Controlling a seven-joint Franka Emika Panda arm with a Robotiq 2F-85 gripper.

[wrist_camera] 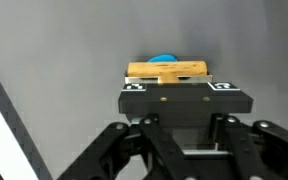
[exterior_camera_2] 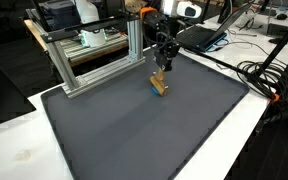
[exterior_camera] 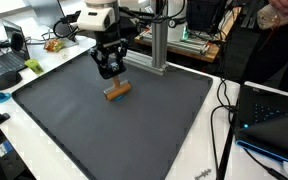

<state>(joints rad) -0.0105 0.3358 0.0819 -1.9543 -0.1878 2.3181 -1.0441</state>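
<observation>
The black robot gripper (exterior_camera: 110, 68) stands over the dark grey mat (exterior_camera: 134, 130) on the table, its fingers closed on the small tan wooden block (exterior_camera: 118, 90), so it seems the holding step, with the block resting on the mat.

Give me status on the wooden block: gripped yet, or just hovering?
Done: the gripper is holding the wooden block on the grey mat. In hand: in the wrist view the fingers look shut around the block, with something blue behind it. Left: the block appears to rest on the mat; no lift visible.
</observation>
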